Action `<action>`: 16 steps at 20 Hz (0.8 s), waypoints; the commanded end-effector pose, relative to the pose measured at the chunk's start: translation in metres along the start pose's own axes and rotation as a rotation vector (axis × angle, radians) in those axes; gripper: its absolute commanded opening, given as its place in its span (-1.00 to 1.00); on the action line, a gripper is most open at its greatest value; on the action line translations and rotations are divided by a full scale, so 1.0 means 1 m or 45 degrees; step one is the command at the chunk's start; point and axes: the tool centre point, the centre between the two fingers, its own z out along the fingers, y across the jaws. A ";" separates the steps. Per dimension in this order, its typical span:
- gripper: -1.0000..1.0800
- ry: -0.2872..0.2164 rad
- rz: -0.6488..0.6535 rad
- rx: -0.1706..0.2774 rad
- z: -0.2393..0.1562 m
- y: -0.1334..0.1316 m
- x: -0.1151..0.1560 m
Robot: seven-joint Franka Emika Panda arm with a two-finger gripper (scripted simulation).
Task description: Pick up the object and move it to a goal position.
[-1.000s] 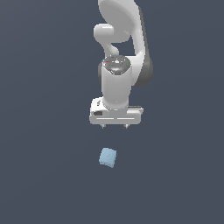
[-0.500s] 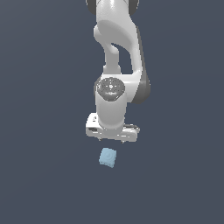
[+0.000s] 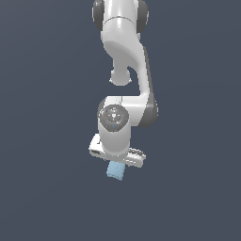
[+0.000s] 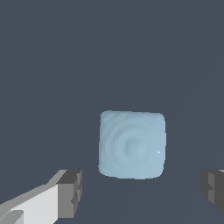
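Wrist view: gripper (image 4: 140,192) spread wide, fingers (image 4: 70,192) flanking but not touching the pale blue object (image 4: 132,144).

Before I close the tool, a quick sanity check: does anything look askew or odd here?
Nothing stands out. The blue block lies flat and undamaged, roughly between the open tool fingers, which do not touch it.
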 end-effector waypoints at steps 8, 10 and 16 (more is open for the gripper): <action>0.92 -0.004 0.049 -0.002 0.014 0.002 0.011; 0.92 -0.005 0.047 -0.002 0.014 0.002 0.010; 0.92 -0.005 0.048 -0.002 0.029 0.002 0.010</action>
